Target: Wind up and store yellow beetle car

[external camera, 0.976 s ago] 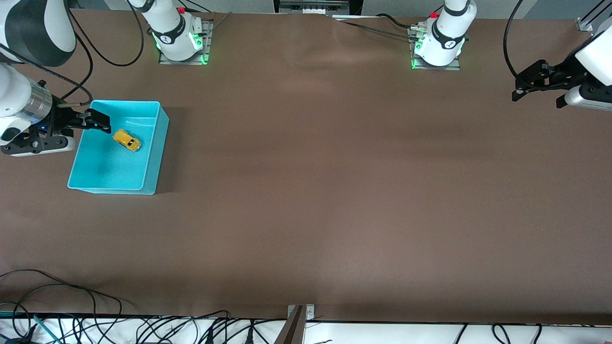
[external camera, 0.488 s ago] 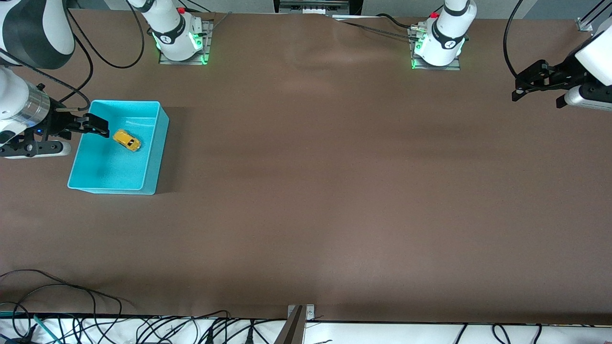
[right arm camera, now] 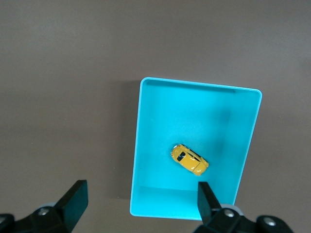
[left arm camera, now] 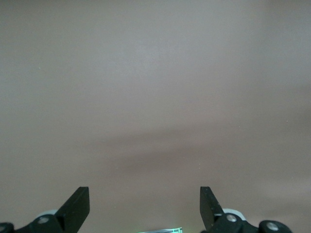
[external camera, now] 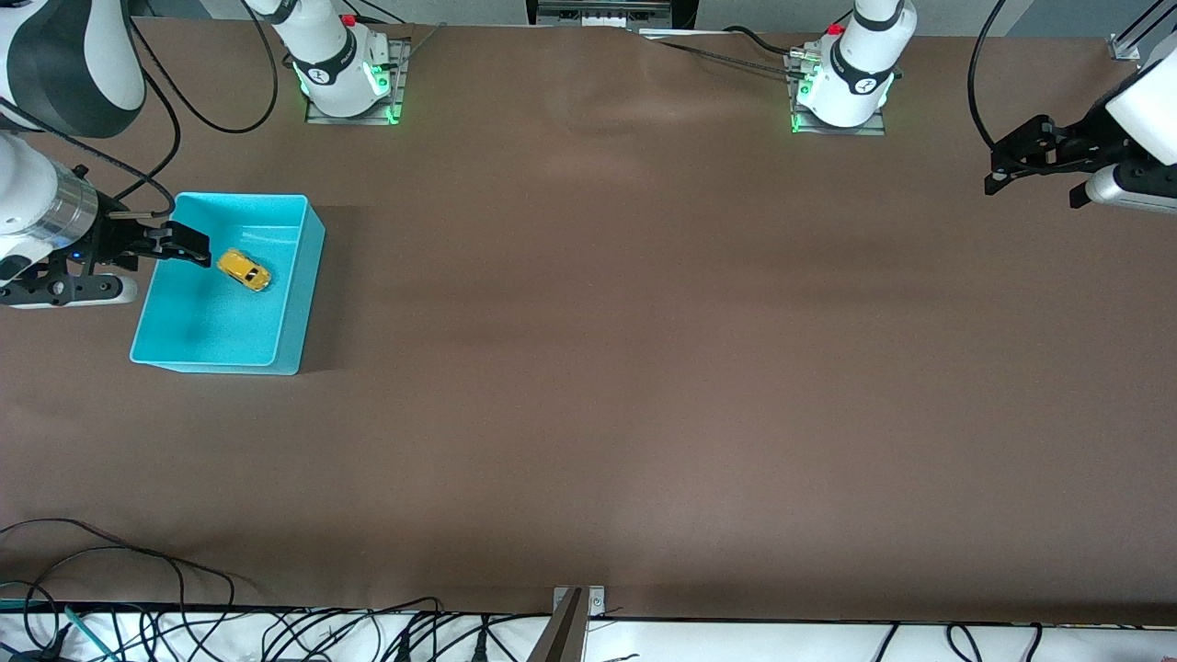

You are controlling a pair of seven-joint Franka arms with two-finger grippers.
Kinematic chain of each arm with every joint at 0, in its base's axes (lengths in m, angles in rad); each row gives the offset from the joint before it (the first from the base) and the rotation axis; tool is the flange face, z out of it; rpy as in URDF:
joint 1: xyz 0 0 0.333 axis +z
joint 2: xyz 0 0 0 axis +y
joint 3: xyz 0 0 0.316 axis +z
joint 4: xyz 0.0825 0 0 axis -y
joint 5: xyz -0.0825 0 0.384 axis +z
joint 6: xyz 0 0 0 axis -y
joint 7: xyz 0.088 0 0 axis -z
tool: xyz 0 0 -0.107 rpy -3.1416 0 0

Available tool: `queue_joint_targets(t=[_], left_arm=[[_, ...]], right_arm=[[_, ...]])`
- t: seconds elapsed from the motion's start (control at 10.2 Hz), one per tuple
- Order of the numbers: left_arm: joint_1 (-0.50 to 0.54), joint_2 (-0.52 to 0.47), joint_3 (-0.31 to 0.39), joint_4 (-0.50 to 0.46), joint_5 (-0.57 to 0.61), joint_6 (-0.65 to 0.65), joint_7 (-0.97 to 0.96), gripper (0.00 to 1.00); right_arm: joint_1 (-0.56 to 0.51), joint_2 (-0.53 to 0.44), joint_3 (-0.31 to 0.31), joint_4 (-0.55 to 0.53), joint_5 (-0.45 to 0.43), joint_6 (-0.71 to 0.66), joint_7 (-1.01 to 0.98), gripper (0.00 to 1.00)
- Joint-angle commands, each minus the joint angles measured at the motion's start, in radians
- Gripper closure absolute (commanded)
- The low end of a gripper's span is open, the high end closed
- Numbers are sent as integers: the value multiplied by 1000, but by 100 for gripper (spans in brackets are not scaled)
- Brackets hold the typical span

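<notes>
The yellow beetle car (external camera: 244, 269) (right arm camera: 189, 160) rests on its wheels inside the turquoise bin (external camera: 213, 333) (right arm camera: 194, 111), in the half of the bin farther from the front camera. My right gripper (external camera: 175, 248) (right arm camera: 141, 190) hangs open over the bin's rim at the right arm's end of the table, empty, a short way from the car. My left gripper (external camera: 1034, 179) (left arm camera: 144, 191) waits open over bare table at the left arm's end, with nothing between its fingers.
The bin stands at the right arm's end of the brown table (external camera: 644, 368). Both arm bases (external camera: 345, 74) (external camera: 841, 83) sit along the table's edge farthest from the front camera. Cables (external camera: 138, 588) and a metal bracket (external camera: 577, 605) line the edge nearest it.
My right gripper has hardly moved. The car, the bin and the left arm have not moved.
</notes>
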State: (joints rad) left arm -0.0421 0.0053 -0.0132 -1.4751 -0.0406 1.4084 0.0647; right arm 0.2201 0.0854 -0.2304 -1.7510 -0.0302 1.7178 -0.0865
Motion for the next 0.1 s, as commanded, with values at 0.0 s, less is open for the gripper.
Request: queue_joint_targets(t=[0.0], left_arm=[[-7, 1, 2, 13, -5, -12, -8, 0]], right_arm=[[-4, 14, -1, 34, -4, -32, 8, 0]])
